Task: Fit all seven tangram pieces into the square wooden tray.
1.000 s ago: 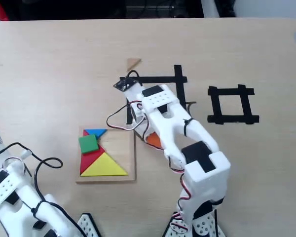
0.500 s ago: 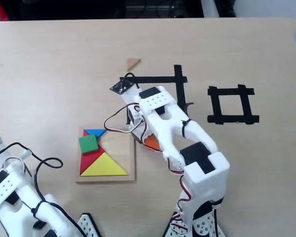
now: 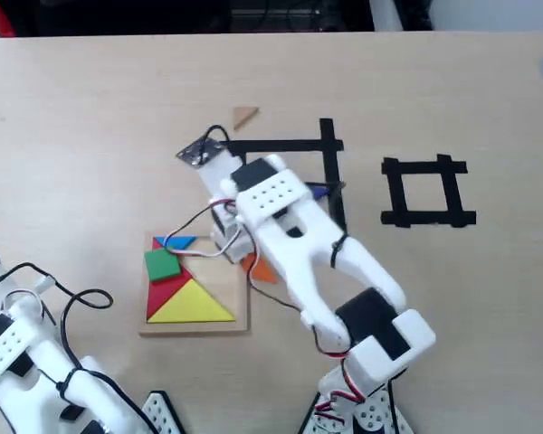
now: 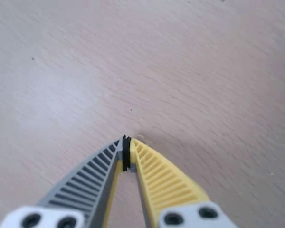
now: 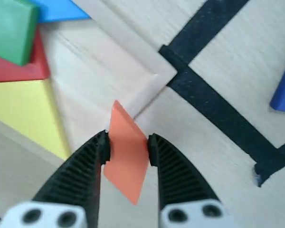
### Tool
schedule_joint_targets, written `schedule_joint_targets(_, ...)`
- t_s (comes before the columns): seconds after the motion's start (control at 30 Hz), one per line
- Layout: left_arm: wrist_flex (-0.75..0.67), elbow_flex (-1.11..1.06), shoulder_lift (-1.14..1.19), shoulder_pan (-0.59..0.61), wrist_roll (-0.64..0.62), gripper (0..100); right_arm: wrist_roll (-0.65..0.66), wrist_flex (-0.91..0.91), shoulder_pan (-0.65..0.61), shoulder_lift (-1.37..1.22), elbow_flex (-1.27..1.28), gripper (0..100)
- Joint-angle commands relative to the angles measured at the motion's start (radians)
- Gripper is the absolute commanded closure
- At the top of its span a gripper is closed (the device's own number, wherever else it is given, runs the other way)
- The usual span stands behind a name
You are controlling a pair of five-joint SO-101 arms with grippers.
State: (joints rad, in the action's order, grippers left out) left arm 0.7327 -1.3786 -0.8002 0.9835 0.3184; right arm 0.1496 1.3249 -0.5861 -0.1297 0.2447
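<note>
As the right arm swings toward the left of the high view, its end effector (image 5: 128, 140), clenched on the orange piece (image 5: 127, 166), brings that piece up to the right edge of the tray (image 3: 195, 328), so placement looks close. The piece is a thin, flat parallelogram, its tip over the tray's corner rim, beside the bare half.

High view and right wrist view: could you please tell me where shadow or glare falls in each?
High view: even light, no glare on the tan wooden table; only a soft shadow under the right arm beside the square wooden tray. Right wrist view: the flat orange parallelogram piece in the right claw is evenly lit, without glare.
</note>
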Motion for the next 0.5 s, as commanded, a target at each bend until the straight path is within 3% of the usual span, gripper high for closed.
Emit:
schedule_joint_targets(0.0,-0.011,0.025,-0.015,0.010,-0.009,97,-0.114,0.011,-0.043,0.004,-0.079,98.7)
schedule_joint_targets(0.17,-0.011,0.024,-0.015,0.010,-0.009,97,-0.259,0.015,-0.048,-0.099,-0.142,98.7)
schedule_joint_targets(0.33,-0.011,0.024,-0.015,0.010,-0.009,97,-0.540,0.017,-0.114,-0.202,-0.197,98.6)
schedule_joint_targets(0.47,-0.011,0.024,-0.015,0.008,-0.009,97,-0.569,0.008,-0.170,-0.249,-0.199,98.6)
